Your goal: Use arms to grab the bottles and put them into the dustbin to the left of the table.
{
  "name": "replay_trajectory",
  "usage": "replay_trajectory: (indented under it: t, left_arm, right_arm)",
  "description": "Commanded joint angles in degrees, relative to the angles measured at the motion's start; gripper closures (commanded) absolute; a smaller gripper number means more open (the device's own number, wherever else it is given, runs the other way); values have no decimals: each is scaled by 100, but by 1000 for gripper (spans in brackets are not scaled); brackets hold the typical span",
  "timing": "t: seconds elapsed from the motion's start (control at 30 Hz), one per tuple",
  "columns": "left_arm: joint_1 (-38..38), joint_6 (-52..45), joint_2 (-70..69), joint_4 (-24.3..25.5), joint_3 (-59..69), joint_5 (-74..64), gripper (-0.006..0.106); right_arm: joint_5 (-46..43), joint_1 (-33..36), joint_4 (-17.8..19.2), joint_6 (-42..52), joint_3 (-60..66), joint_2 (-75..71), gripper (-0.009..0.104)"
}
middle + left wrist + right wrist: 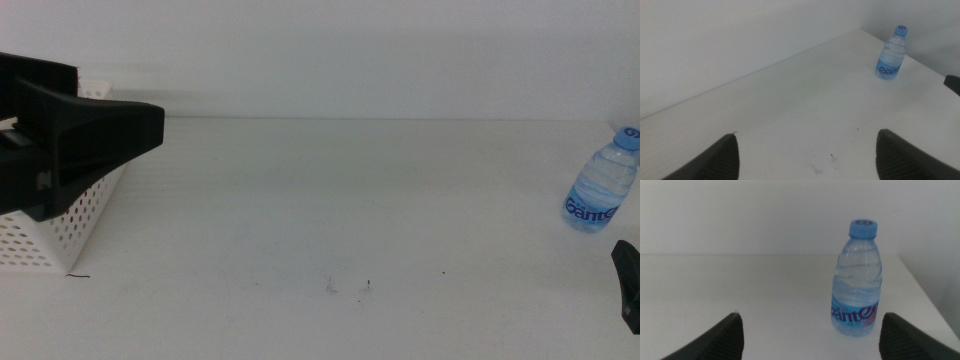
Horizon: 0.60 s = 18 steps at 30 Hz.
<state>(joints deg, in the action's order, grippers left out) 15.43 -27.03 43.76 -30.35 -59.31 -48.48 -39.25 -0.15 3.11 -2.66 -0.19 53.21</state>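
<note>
Clear water bottle (pixel 601 185) upright, blue cap topmost, on table (pixel 350 220).

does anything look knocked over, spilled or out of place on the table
Nothing stands out. The water bottle stands upright and capped at the table's far right. The left gripper hangs in front of the dustbin, the right gripper waits nearby.

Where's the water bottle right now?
The water bottle stands upright at the table's far right edge in the middle view, just beyond the open right gripper, far from the dustbin on the left.
</note>
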Motion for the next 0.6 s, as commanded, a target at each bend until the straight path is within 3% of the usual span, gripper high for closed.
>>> replay_trajectory:
  t: [0.0,0.33,0.57]
  left_arm:
    - [39,30,-21,-12,33,78,7]
    - [39,30,-21,-12,33,78,7]
    - [39,30,-21,-12,33,78,7]
  right_arm:
    - [-77,-48,-31,-79,19,109,2]
    - [-442,-48,-45,-190,19,731,2]
    - [-942,-48,-210,383,19,996,2]
